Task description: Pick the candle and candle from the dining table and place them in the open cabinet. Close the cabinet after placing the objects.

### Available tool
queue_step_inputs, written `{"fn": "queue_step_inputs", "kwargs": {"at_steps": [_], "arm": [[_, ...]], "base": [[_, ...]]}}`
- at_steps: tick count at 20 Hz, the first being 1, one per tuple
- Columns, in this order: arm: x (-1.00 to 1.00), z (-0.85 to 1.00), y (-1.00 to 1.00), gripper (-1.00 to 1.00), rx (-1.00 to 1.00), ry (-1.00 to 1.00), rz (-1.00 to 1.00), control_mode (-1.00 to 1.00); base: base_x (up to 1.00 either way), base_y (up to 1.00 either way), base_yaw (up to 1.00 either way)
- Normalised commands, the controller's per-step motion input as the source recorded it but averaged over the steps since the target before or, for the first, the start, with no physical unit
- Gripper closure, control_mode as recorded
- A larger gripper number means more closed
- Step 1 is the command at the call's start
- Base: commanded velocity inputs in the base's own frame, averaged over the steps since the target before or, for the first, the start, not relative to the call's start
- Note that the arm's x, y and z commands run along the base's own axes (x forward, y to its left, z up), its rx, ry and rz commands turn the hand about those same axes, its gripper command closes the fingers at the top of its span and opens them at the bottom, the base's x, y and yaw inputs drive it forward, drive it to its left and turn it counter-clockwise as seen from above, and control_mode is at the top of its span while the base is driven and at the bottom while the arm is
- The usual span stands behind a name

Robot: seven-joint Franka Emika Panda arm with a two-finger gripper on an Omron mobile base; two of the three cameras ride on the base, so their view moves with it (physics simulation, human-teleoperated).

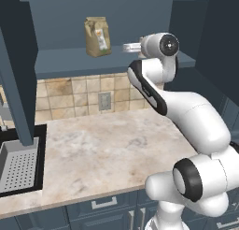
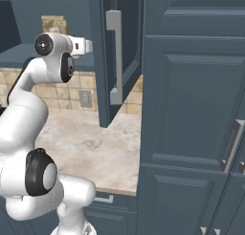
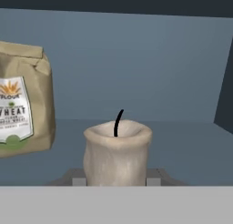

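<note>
The candle (image 3: 117, 151) looked waxy and matt, its grey-beige sides lumpy and uneven, with a thin black wick. The bag (image 3: 20, 111) beside it was creased brown paper with a smooth printed label. The cabinet (image 1: 70, 61) shelf and doors were matt dark blue paint, the bar handle (image 2: 114, 57) brushed silver metal. The table (image 1: 107, 149) had a polished beige marble look, the backsplash tiles (image 1: 70, 96) rougher stone. The arm (image 1: 186, 112) was glossy white plastic.

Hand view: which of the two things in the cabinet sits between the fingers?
The grey-beige candle with the black wick, low and centred between the fingers. The flour bag stands apart at the view's left.
</note>
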Motion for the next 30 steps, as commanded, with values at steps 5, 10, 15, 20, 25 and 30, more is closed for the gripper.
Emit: {"fn": "queue_step_inputs", "kwargs": {"at_steps": [5,10,15,20,25,30], "arm": [[0.15,-0.29,0.00,1.00,0.00,-0.02,0.00,-1.00],[0.39,-0.27,0.00,1.00,0.00,-0.04,0.00,-1.00],[0.54,-0.01,0.00,1.00,0.00,-0.01,-0.01,-1.00],[0.46,0.10,0.01,1.00,0.02,0.00,-0.05,-1.00],[0.50,0.01,0.00,1.00,0.00,0.00,-0.02,-1.00],[0.42,-0.03,0.06,-1.00,0.00,0.00,-0.01,-1.00]], "base": [[0.00,0.00,0.00],[0.00,0.00,0.00],[0.00,0.00,0.00],[0.00,0.00,0.00],[0.00,0.00,0.00],[0.00,0.00,0.00]]}}
